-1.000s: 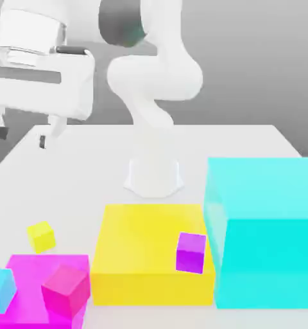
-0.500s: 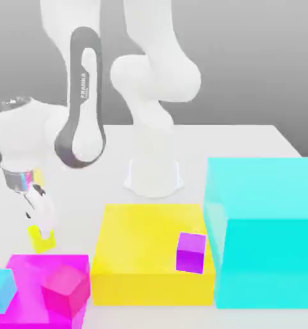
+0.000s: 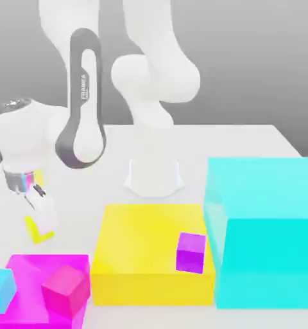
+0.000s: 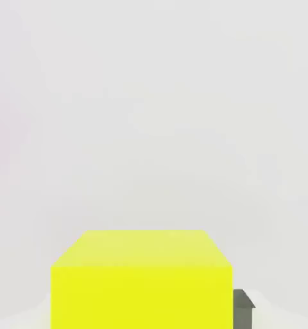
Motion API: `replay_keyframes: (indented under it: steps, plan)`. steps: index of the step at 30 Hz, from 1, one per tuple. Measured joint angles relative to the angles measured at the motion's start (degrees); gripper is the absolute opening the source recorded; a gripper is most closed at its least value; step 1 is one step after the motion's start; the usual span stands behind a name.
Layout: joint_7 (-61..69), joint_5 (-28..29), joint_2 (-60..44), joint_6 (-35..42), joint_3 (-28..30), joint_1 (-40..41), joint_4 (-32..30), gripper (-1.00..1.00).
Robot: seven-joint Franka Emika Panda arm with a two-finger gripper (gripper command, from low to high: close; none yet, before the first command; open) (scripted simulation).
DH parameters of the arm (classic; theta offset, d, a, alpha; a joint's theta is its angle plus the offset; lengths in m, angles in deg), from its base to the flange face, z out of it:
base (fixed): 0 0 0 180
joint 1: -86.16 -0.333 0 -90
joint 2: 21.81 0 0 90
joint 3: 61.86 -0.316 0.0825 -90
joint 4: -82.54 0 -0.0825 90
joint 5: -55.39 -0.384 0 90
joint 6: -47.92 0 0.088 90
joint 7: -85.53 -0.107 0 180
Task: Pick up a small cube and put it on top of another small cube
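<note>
- Seven coloured blocks lie before me on the white bench (image 3: 246, 138); I list them from largest to smallest.
- Largest is the cyan block (image 3: 262, 231), at the exterior view's right, touching or just beside the flat yellow block (image 3: 144, 247).
- Next is the flat yellow block, in front of the arm's base. A small purple cube (image 3: 191, 252) sits on its top near the corner closest to the cyan block.
- Next is the flat magenta block (image 3: 28, 273), at the exterior view's lower left. It carries a small red cube (image 3: 66, 290) and a small cyan cube (image 3: 0, 289), each resting on its top.
- Smallest group: the task's thing, the small yellow cube (image 3: 36, 230), is held just above the bench, beyond the magenta block and well apart from the purple cube. The hand view shows the same yellow cube (image 4: 142, 279) close up.
- Tool (image 3: 43, 215) state: fingers drawn together, clamped on the small yellow cube from above.
- Step in hand, as I judge it: the grasp is made, and the cube is just above bench level, lifted only a little.
- Next move, as I judge it: raise the cube straight up, high enough to pass over the flat blocks, then carry it over one of the other small cubes. The red and cyan cubes are nearest; the red one looks tilted, so the cyan or purple cube may give a flatter seat. Centre it before release.
</note>
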Motion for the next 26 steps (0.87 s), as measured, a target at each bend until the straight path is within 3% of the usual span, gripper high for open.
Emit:
replay_keyframes:
  steps: [17, 20, 21, 26]
  plan:
    - [-32.6, 1.8, -4.7, 28.8, -4.5, -10.0, 33.6, -1.00]
    - [-34.6, 1.3, -8.7, 26.3, -5.0, -10.6, 35.1, -1.00]
    - [-34.5, 0.9, -10.5, 24.2, -5.0, -10.8, 34.8, 1.00]
    - [-34.4, 0.9, -10.5, 24.2, -5.0, -10.8, 34.8, 1.00]
